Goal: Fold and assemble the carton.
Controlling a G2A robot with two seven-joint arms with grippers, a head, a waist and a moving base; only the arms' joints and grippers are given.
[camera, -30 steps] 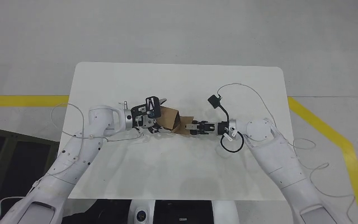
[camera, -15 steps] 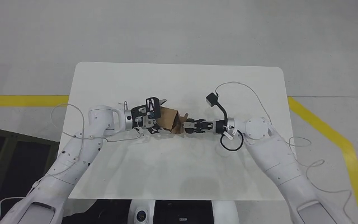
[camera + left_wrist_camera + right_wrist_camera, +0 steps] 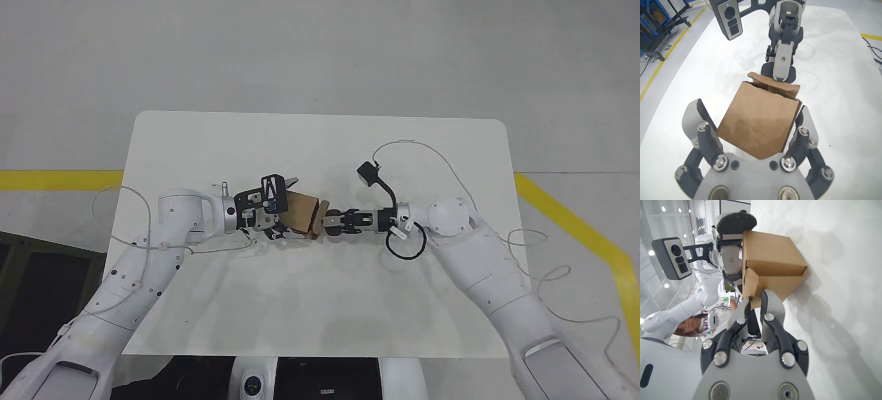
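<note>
Grey floor point(image 3: 300, 50) with a yellow line point(image 3: 50, 180) lies all around the white table point(image 3: 420, 300). Near the middle of the table is the brown carton point(image 3: 303, 214), right between the two grippers, with its open end toward the right arm. The left gripper point(image 3: 751, 105) has its jaws wide, one on each side of the carton, and they hug it at the other end. The right gripper point(image 3: 755, 295) has its jaws almost together, and they press against the wide flap point(image 3: 762, 79) at the open end
</note>
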